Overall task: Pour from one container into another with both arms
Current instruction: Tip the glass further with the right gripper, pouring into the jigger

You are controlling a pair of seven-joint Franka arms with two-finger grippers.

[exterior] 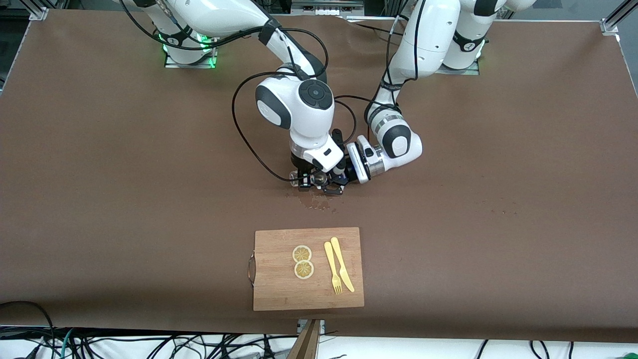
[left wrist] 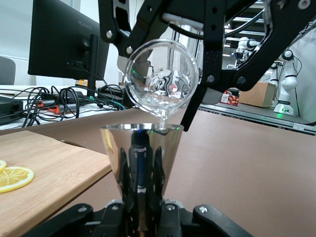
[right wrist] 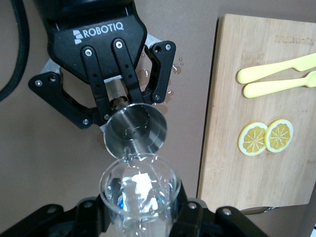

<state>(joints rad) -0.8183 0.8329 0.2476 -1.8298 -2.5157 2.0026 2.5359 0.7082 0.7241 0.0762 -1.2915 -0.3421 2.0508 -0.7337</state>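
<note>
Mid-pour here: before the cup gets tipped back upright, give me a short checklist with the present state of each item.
1. Right gripper shut on the tiny clear glass cup: ok.
2. Left gripper shut on the shiny steel hourglass-shaped jigger: ok.
3. Cup lip over the jigger's mouth, stream landing inside: ok.
4. Jigger upright: ok.
5. Brown table dry below the pour: not ok, droplets lie there.
6. Bamboo cutting board with lemon slices, yellow plastic fork and knife apart from the spill: ok.

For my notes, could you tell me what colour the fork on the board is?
Pale yellow fork, clearest in the front view.
</note>
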